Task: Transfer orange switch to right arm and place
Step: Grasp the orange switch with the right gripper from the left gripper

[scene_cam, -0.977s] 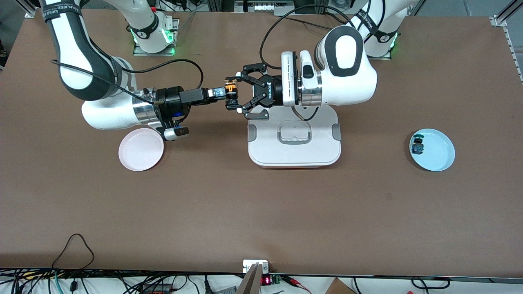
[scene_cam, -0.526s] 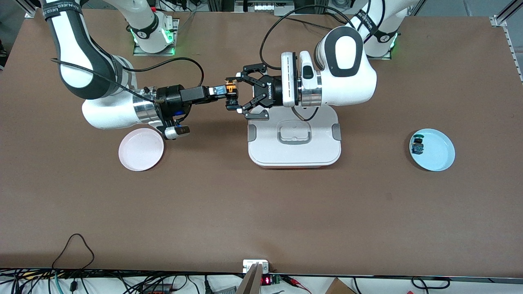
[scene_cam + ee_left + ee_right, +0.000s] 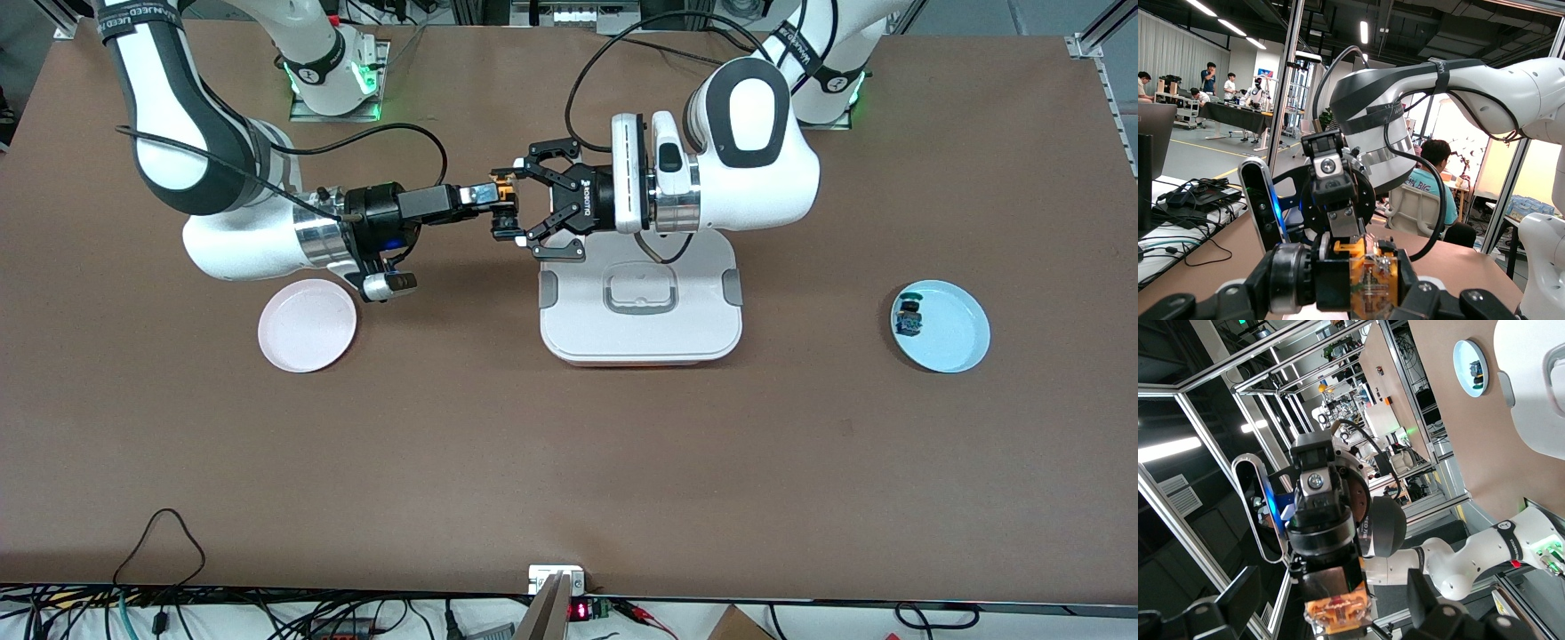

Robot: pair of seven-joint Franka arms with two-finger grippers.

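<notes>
The orange switch (image 3: 504, 185) hangs in the air, held end to end between the fingers of my left gripper (image 3: 508, 201), which is shut on it. They are over the table by the white container's corner toward the right arm's end. In the left wrist view the switch (image 3: 1368, 287) shows a black body and an orange end. My right gripper (image 3: 487, 192) has its tip at the switch's orange end. In the right wrist view its dark fingers (image 3: 1238, 600) stand apart on either side of the switch (image 3: 1338, 617). The right gripper's open fingers sit around the switch.
A white lidded container (image 3: 640, 338) stands mid-table under the left arm's wrist. An empty pink plate (image 3: 307, 324) lies below the right arm's wrist. A blue plate (image 3: 965, 342) at the left arm's end holds a small black-and-blue switch (image 3: 909, 318).
My right gripper has moved toward the left gripper, and its tip now covers part of the switch's orange end. The left arm and the switch have stayed still.
</notes>
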